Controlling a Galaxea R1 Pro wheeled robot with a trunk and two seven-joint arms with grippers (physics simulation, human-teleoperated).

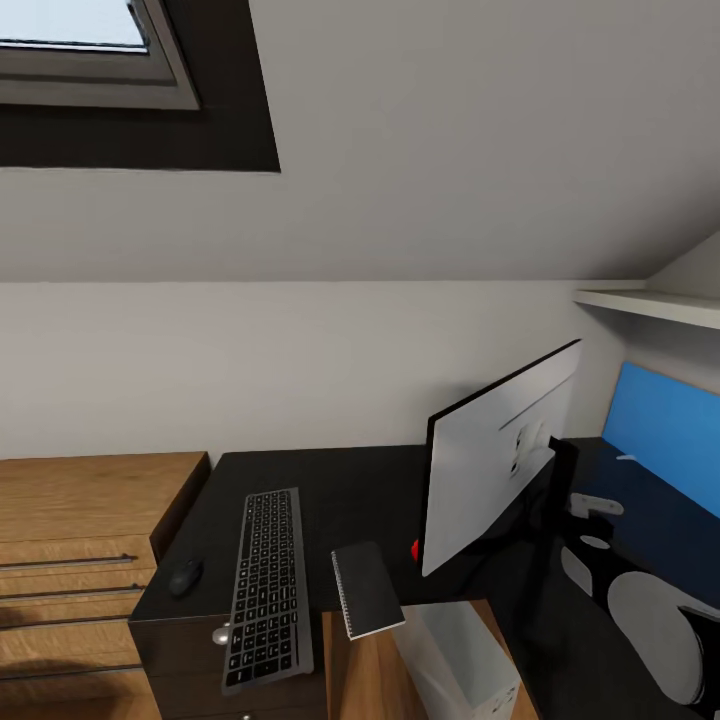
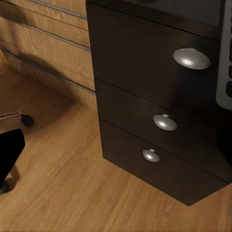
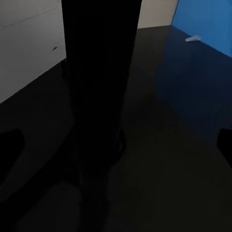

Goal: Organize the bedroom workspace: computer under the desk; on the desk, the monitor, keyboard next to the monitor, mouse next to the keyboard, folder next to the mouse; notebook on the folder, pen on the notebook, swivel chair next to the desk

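The desk [image 1: 330, 490] has a glossy black top. On it lies the keyboard [image 1: 268, 585], its near end hanging over the front edge; that end also shows as the keyboard [image 2: 225, 53] above the drawers. The small dark mouse [image 1: 185, 577] sits left of it. The dark notebook [image 1: 366, 588] lies to its right, also overhanging. The monitor [image 1: 495, 470] shows its silver back. The light computer [image 1: 465, 650] stands below the desk. My right gripper [image 1: 585, 505] [image 3: 116, 145] is open at the monitor's black arm [image 3: 99, 87]. A small white stick, perhaps the pen [image 3: 193, 38], lies by the blue panel. The folder is out of view.
A black three-drawer unit [image 2: 154, 121] with silver knobs holds up the desk's left end. A light-wood dresser [image 1: 80, 560] stands beside it. A black caster [image 2: 26, 118] rests on the plank floor. A blue wall panel [image 1: 660, 430] and a white shelf [image 1: 650, 303] are at the right. A sloped ceiling with a skylight [image 1: 90, 60] hangs overhead.
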